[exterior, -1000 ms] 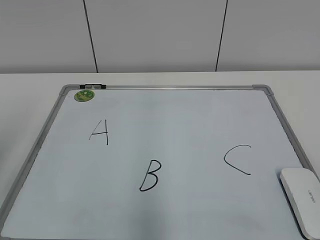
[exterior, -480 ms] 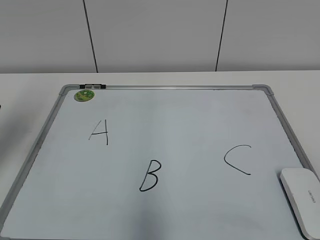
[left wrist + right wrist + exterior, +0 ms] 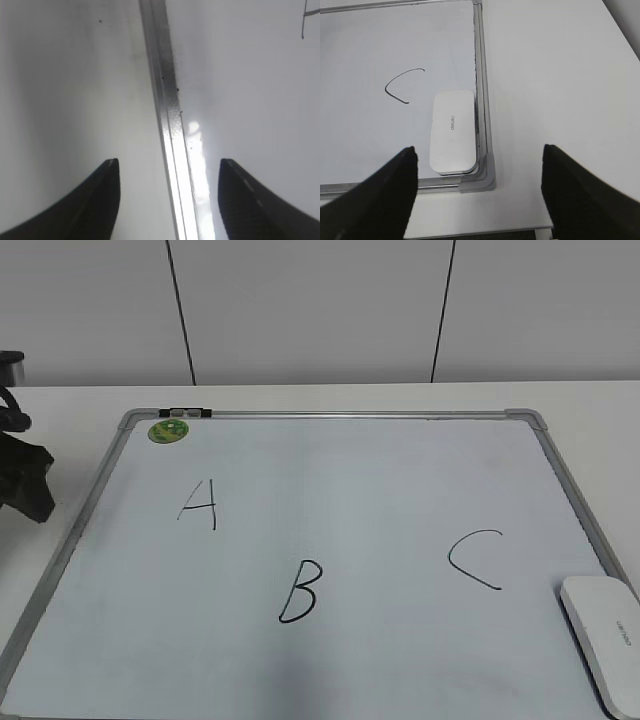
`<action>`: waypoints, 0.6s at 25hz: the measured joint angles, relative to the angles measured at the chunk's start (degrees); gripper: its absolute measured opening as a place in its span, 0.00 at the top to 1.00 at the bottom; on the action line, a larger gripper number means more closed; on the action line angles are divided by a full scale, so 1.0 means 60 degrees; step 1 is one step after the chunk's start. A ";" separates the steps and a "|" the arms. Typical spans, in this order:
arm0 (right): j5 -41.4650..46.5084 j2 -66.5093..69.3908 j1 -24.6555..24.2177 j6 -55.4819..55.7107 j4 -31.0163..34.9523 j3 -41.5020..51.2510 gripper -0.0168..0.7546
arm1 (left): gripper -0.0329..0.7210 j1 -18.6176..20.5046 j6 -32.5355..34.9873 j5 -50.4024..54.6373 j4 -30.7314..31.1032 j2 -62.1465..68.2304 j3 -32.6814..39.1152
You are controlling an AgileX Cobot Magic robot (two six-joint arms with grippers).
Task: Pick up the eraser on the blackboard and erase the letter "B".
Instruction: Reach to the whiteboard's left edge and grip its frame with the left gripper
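The white eraser (image 3: pixel 603 638) lies on the blackboard (image 3: pixel 350 455) at its near right corner; in the right wrist view it (image 3: pixel 452 131) sits against the frame. The black letter "B" (image 3: pixel 300 592) is at the board's lower middle, between "A" (image 3: pixel 199 503) and "C" (image 3: pixel 474 558). My left gripper (image 3: pixel 25 490) is at the far left, beside the board's left frame; in its wrist view it (image 3: pixel 169 167) is open and empty over the frame rail. My right gripper (image 3: pixel 479 155) is open and empty, above the eraser and the board's corner; the exterior view does not show it.
A round green magnet (image 3: pixel 168 430) sits at the board's far left corner next to a small black clip (image 3: pixel 186 413). The white table (image 3: pixel 555 75) extends right of the board; its front edge (image 3: pixel 520 233) is just below the board's corner.
My left arm has come into the exterior view at the far left edge. The eraser, the letters and the board have not moved.
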 joint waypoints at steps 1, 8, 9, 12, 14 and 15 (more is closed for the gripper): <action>0.0000 0.0000 0.0000 0.0000 0.0000 0.0000 0.24 | 0.37 0.0055 0.0163 -0.0036 -0.0244 0.0182 0.0000; 0.0000 0.0000 0.0000 0.0000 0.0000 0.0000 0.24 | 0.45 0.0778 0.1211 -0.0189 -0.1480 0.1214 -0.0361; 0.0000 0.0000 0.0000 0.0000 0.0000 0.0000 0.24 | 0.45 0.0822 0.1235 -0.0189 -0.1495 0.1353 -0.0514; 0.0000 0.0000 0.0000 0.0000 0.0000 0.0000 0.24 | 0.46 0.0844 0.1374 -0.0189 -0.1725 0.1731 -0.0966; 0.0000 0.0000 0.0000 0.0000 0.0000 0.0000 0.24 | 0.46 0.0844 0.1453 -0.0100 -0.1853 0.1948 -0.1283; 0.0000 0.0000 0.0000 0.0000 0.0000 0.0000 0.24 | 0.46 0.0844 0.1453 -0.0035 -0.1871 0.2089 -0.1481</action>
